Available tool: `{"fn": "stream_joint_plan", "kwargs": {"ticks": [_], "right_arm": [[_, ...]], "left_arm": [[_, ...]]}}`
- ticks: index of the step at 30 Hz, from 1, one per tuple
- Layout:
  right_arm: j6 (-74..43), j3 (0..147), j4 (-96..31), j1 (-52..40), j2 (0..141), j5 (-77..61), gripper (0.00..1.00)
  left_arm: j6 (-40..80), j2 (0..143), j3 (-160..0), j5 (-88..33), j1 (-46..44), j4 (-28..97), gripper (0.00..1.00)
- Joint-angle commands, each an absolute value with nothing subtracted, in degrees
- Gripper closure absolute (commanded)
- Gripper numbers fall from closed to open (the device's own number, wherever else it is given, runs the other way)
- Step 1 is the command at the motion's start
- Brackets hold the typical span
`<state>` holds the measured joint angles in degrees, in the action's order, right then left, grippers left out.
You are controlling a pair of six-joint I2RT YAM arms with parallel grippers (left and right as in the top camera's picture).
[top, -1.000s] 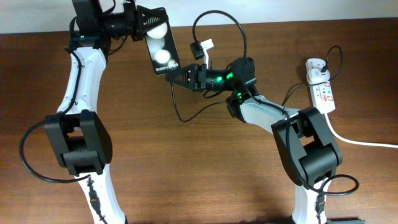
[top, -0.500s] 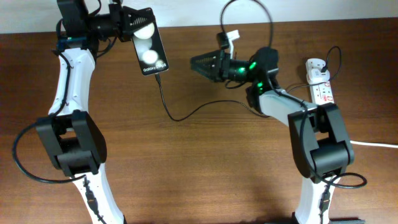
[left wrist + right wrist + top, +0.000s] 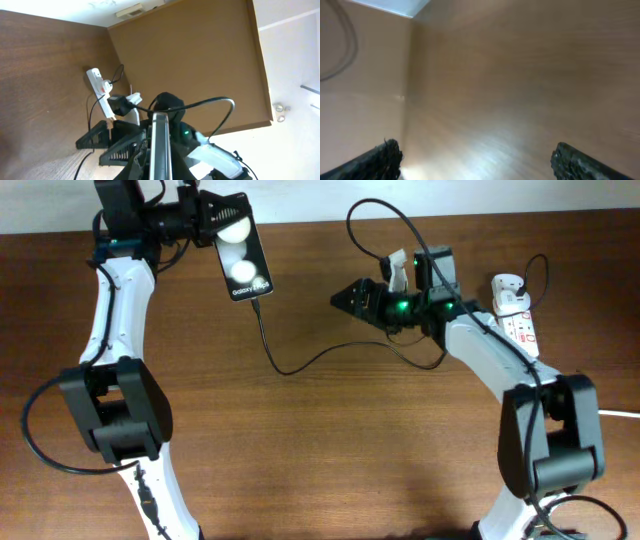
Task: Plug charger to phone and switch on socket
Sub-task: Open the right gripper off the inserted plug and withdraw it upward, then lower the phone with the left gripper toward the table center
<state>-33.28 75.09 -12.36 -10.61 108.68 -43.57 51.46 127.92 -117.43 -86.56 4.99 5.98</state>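
Plugging looked done, as far as I could judge: the thin black charger cable (image 3: pixel 300 366) ran into the lettered end of the small black glossy phone (image 3: pixel 240 252). Your left pincer (image 3: pixel 218 212) was clamped on the phone's other end, over the far edge of the brown wooden worktop (image 3: pixel 330 450). Phone's long axis ran far-to-near, lettered end pointing near & slightly right. Your right pincer (image 3: pixel 345 300), right of the phone, gaped wide w/ nothing in it. Left to do: switch on the white elongated socket strip (image 3: pixel 518 320), well right of the phone; switch state not readable.
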Motion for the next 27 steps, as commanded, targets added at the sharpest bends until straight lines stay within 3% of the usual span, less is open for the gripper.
{"fn": "stream_joint_plan", "kwargs": {"ticks": [1,6,9,13,18,27], "right_arm": [[-24.9,83.2,-25.0,-10.3,106.0,-28.6,0.01],[-21.2,91.5,-38.3,-10.5,105.9,-20.7,0.01],[-20.1,92.1,-39.5,-10.5,105.4,-20.7,0.01],[-19.9,92.1,-40.9,-10.5,105.4,-20.8,0.01],[-19.9,92.1,-43.0,-10.5,105.4,-20.8,0.01],[-19.9,92.1,-44.2,-10.5,105.4,-20.9,0.01]], "left_arm": [[50.0,125.8,-118.0,-87.3,4.0,6.7,1.00],[34.3,125.8,-118.0,-77.0,2.4,28.3,1.00],[24.0,125.8,-117.9,-64.5,1.2,43.7,1.00],[16.9,125.8,-117.9,-52.6,-3.9,53.1,1.00],[16.6,125.9,-115.9,-48.1,-10.0,53.7,1.00],[16.6,129.1,-108.6,-48.2,-10.4,50.4,1.00]]}}
